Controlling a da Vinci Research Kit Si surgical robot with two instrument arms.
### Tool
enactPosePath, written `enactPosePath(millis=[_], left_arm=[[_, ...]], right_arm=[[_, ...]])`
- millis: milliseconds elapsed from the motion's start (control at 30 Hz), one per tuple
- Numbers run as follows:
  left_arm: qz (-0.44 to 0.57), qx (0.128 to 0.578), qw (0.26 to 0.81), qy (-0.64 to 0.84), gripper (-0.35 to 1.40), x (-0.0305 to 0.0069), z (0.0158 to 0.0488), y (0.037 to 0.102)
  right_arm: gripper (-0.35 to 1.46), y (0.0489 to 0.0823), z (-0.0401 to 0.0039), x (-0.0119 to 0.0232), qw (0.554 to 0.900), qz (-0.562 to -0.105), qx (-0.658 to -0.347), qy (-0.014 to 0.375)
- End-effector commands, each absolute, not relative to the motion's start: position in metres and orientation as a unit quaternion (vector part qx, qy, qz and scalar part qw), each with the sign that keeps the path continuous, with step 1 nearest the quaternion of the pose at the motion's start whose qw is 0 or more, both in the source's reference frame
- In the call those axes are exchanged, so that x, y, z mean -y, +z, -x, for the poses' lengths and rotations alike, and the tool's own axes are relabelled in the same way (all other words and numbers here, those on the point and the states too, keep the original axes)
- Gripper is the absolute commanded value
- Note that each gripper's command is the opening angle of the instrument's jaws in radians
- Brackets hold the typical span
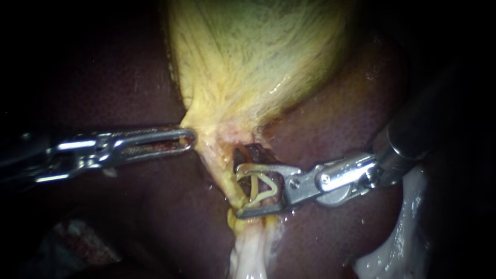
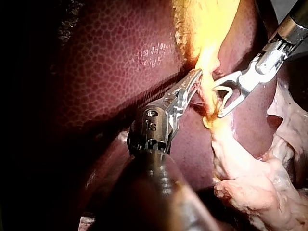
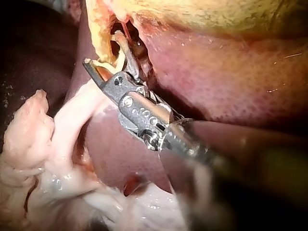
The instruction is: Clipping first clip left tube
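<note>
Clip (image 1: pixel 274 188) is sitting wide open in our right instrument (image 1: pixel 236 190). Both jaws are cradling it from either side and nothing is being squeezed down yet. The open mouth is facing toward the left, and the tube (image 1: pixel 253 192) is running top to bottom straight across it, so its long axis is lying square to the jaws. That crossing is what we are watching. The jaw tips are reaching just to the tube's near edge, which doesn't yet look to us like enough bite. Our left instrument (image 1: pixel 190 138) is well off to the side, jaws together and pinching the edge of the gallbladder (image 1: pixel 248 57) at its narrow neck. So the right one is much the nearer. Liver (image 1: pixel 129 88) is lying dark behind everything. Pale tissue (image 1: pixel 250 248) is trailing below the lower jaw and touching it, so we are minding that it stays out of the bite.
</note>
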State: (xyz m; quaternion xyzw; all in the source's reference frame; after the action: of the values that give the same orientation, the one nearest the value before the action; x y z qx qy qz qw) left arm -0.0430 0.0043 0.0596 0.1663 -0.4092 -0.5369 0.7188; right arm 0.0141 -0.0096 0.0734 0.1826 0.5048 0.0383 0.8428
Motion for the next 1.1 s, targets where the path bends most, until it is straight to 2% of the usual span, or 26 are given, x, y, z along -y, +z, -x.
enactPosePath(millis=[33,567,933,1000,1033,1100], left_arm=[[-0.166,0.409,0.719,-0.538,-0.35,-0.0044,0.0432,0.0597],[-0.167,0.409,0.716,-0.540,-0.35,-0.0052,0.0453,0.0600],[-0.170,0.409,0.714,-0.542,-0.35,-0.0054,0.0460,0.0601],[-0.170,0.409,0.714,-0.542,-0.35,-0.0054,0.0460,0.0602],[-0.170,0.409,0.714,-0.542,-0.35,-0.0054,0.0460,0.0602],[-0.170,0.409,0.714,-0.542,-0.35,-0.0054,0.0460,0.0602]], right_arm=[[0.59,0.0736,-0.0144,0.0099,0.843,-0.182,-0.505,0.038],[0.58,0.0747,-0.0169,0.0121,0.834,-0.200,-0.513,0.023],[0.49,0.0753,-0.0169,0.0129,0.829,-0.223,-0.513,0.005],[0.38,0.0752,-0.0168,0.0129,0.829,-0.232,-0.509,0.010],[0.25,0.0752,-0.0166,0.0129,0.829,-0.236,-0.507,0.014],[-0.19,0.0749,-0.0162,0.0128,0.836,-0.249,-0.488,0.031]])
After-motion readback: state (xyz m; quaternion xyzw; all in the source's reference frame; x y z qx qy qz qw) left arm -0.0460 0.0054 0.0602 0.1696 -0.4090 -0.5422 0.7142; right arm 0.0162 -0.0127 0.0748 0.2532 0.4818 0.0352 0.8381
